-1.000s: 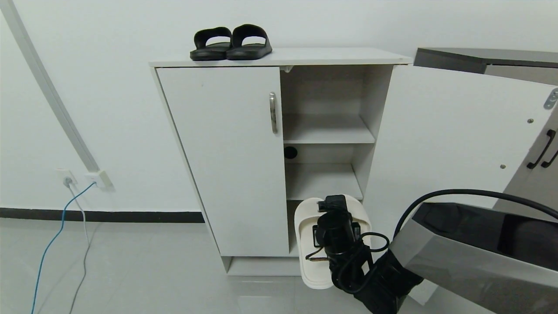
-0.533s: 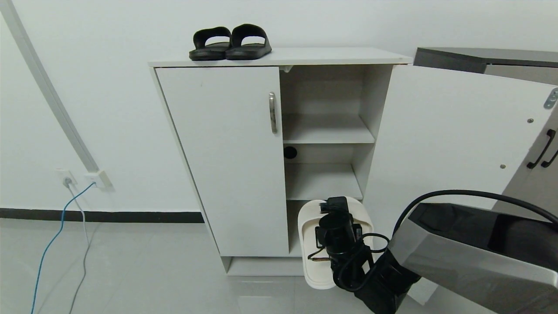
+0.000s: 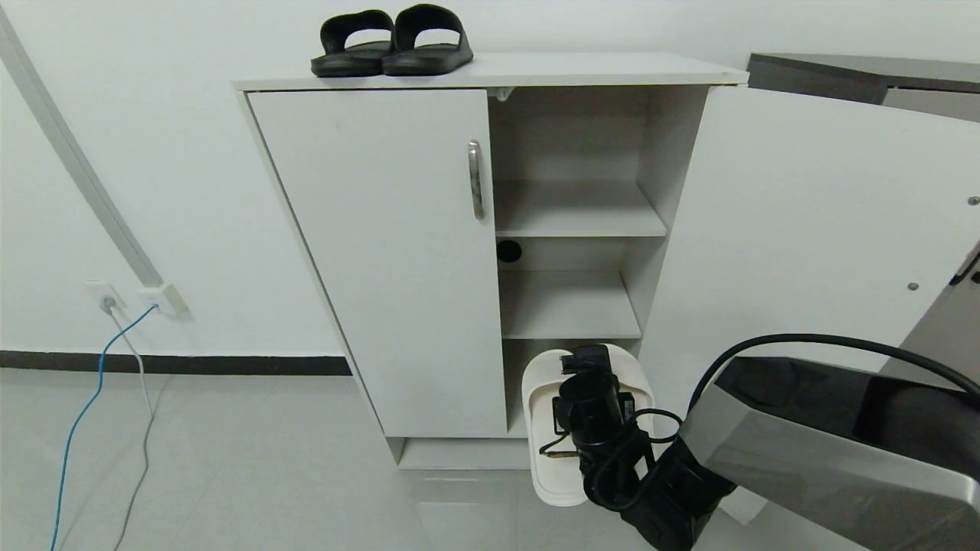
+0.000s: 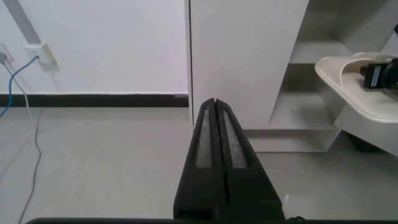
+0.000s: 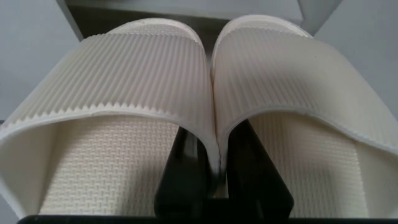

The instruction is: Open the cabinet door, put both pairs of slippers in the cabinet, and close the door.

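Bright, even indoor light — soft, with no hard shadows.
The cabinet shelves sit in mild grey shade, the glossy floor carries a faint sheen, and the white slippers darken beneath their straps.

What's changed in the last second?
The head camera moved closer to the cabinet, shifting the whole picture. The right gripper stays shut on the white slippers at the bottom compartment. The black slippers on top, shut left door and open right door are unchanged.
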